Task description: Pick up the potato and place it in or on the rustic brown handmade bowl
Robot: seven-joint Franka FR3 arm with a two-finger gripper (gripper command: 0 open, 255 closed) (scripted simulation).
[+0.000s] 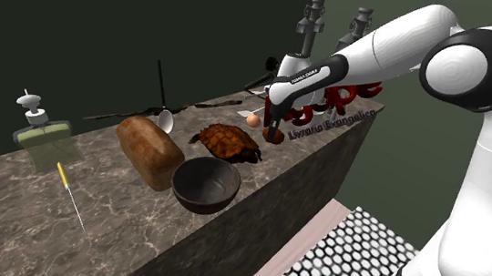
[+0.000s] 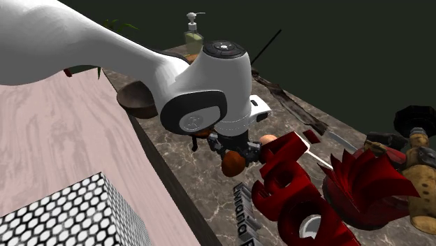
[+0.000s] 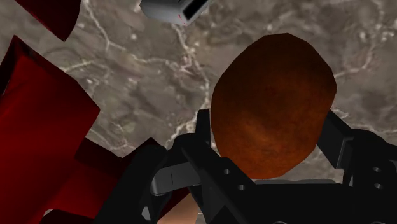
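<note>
Countertop carry: potato to bowl

Marble counter (image 1: 8, 221) holds the dark brown bowl (image 1: 205, 184) towards the shoulder view's left, in front of a turtle figure (image 1: 227, 143). The gripper (image 1: 274, 126) has its jaws closed snugly on the reddish-brown potato (image 3: 273, 105), far right by the counter edge. Lift clear, cross above the turtle, and lower before releasing.

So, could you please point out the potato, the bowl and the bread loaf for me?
potato (image 3: 273, 105): wrist view, middle of its skin.
bowl (image 1: 200, 199): shoulder view, outer wall.
bread loaf (image 1: 149, 151): shoulder view, top crust.
</note>
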